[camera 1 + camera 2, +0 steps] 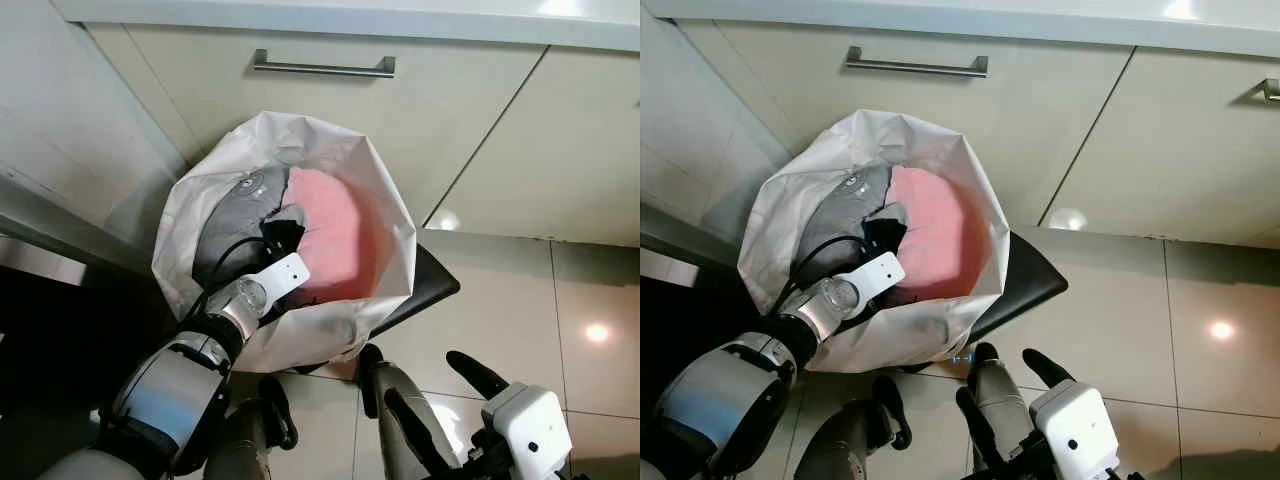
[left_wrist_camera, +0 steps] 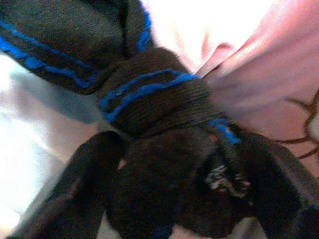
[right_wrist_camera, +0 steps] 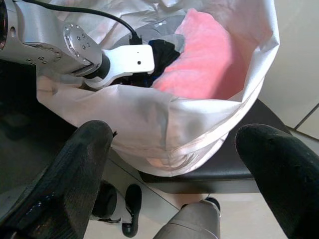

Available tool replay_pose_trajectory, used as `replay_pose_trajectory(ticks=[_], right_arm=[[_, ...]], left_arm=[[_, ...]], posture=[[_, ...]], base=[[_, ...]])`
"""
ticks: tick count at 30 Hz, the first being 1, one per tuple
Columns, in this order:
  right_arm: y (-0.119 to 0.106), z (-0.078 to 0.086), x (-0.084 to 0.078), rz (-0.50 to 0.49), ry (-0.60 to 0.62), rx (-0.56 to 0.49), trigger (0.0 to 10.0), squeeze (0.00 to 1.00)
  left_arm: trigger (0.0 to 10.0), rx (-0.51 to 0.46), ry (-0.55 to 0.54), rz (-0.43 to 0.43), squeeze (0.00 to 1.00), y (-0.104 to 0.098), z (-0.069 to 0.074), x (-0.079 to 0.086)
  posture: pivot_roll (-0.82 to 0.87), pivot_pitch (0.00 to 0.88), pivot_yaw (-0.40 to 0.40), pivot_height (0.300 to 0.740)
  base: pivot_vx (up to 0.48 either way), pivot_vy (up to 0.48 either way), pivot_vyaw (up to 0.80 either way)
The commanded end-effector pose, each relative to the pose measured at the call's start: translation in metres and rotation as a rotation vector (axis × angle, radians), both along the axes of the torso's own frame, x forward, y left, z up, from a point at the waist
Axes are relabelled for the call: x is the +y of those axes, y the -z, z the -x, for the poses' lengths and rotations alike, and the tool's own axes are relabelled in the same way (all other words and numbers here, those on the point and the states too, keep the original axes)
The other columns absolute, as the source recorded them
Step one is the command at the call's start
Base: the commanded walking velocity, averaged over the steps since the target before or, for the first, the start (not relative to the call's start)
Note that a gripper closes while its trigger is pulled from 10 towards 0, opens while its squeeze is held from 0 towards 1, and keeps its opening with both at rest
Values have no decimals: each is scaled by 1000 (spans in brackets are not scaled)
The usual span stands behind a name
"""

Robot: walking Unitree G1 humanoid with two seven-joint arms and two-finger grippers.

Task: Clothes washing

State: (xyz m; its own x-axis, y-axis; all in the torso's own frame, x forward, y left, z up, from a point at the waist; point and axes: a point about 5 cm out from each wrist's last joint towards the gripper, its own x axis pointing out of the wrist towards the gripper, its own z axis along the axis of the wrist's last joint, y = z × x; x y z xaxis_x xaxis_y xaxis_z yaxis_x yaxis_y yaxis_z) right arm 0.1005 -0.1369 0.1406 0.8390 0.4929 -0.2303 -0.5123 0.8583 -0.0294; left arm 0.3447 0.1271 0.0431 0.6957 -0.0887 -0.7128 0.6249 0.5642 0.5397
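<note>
A white laundry bag stands open on a low black stool. Inside lie a pink garment, a grey garment and a black garment with blue stripes. My left gripper reaches down into the bag and is open around the black striped garment; its fingers stand wide on both sides of the dark bundle. Low and in front of the bag, my right gripper hangs open, its fingers spread wide with nothing between them.
Cream cabinet fronts with a metal drawer handle rise right behind the bag. A dark opening with a metal edge lies to the left. Glossy tiled floor extends to the right. My own legs show below.
</note>
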Motion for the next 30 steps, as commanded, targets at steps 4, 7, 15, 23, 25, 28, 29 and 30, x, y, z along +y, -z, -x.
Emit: replay_pose_trajectory(ticks=[4, 7, 15, 23, 25, 28, 29, 30], right_arm=[[2, 2, 0, 1, 0, 28, 10000, 0], [4, 1, -1, 2, 3, 30, 10000, 0], [11, -3, -3, 1, 3, 34, 10000, 0], [14, -5, -5, 4, 4, 35, 10000, 0], [14, -5, -5, 4, 4, 35, 10000, 0], [15, -8, -5, 4, 2, 30, 10000, 0], [16, -8, -6, 5, 1, 28, 10000, 0], [16, -8, -6, 5, 1, 28, 10000, 0]], left_arm=[[0, 50, -50, 75, 0, 10, 8, 0], [0, 2, -141, 238, 0, -1, -1, -9], [0, -84, -178, 402, 0, -23, -15, -23], [0, -78, -179, 406, 0, -20, -13, -21], [0, -78, -179, 406, 0, -20, -13, -21], [0, -92, -239, 494, 0, -26, -17, -19], [0, -98, -259, 527, 0, -29, -19, -19], [0, -98, -259, 527, 0, -29, -19, -19]], posture=[[-575, 386, 74, 740], [-566, 384, 74, 740], [-553, 378, 69, 740], [-545, 365, 68, 740], [-545, 365, 68, 740], [-539, 354, 70, 740], [-536, 347, 70, 740], [-536, 347, 70, 740]], base=[[0, 0, 0], [0, 0, 0], [0, 0, 0], [0, 0, 0], [0, 0, 0], [0, 0, 0], [0, 0, 0], [0, 0, 0]])
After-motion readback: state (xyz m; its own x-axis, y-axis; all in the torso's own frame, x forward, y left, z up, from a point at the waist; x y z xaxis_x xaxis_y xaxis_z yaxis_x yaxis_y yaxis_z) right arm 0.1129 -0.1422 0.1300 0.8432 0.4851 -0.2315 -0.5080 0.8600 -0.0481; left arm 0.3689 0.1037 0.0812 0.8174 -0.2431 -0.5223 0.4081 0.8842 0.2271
